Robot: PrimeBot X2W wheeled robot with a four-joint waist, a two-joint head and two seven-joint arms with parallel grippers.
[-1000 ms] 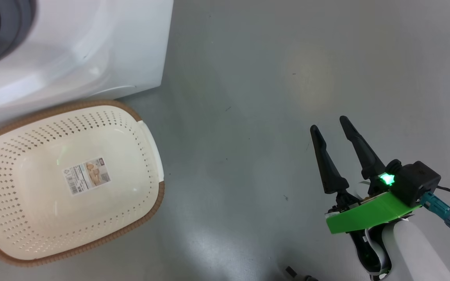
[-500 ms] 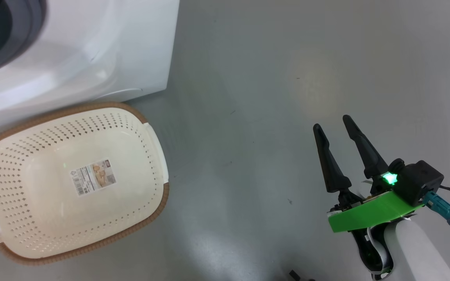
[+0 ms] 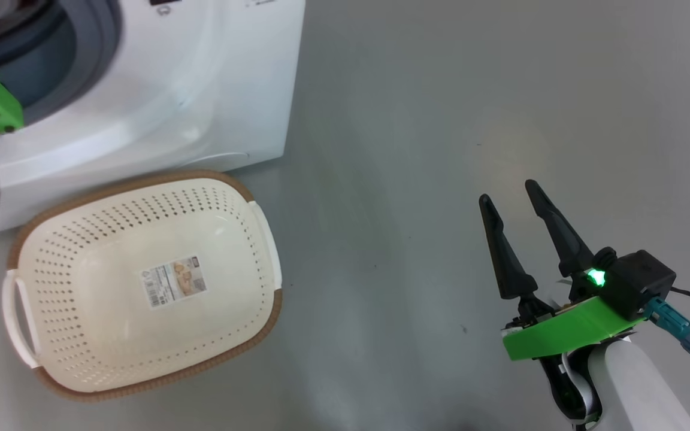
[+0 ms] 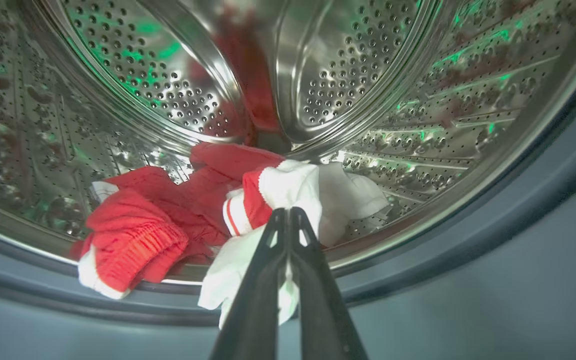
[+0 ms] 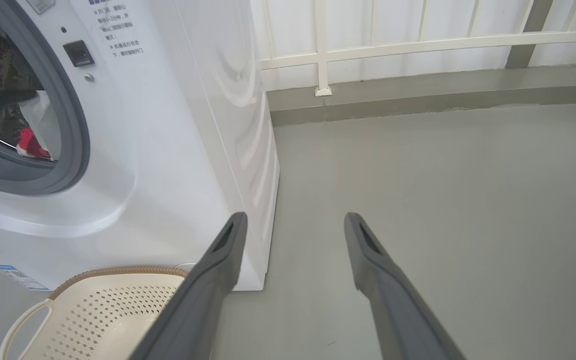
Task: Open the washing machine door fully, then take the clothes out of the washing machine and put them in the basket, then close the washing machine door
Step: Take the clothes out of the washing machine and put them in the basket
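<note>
Fingers of the left gripper [image 4: 288, 216] clenched on the clothes [image 4: 158, 225] inside the washing machine [image 3: 201, 90].

Reaching into the perforated steel drum [image 4: 353, 65], the two dark fingers press together on a white fold of the red-and-white garments. These lie heaped on the drum's bottom, with a red cuff and the white fold spilling over the grey-blue rubber ring [image 4: 493, 280]. On the grey floor [image 3: 417, 149] just in front of the machine, the basket [image 3: 135, 181] stands upright, its smooth bottom carrying a label sticker [image 3: 174, 281]. Well to the right, the right gripper [image 3: 507, 190] hovers over the floor, fingers spread apart and grasping nothing.
</note>
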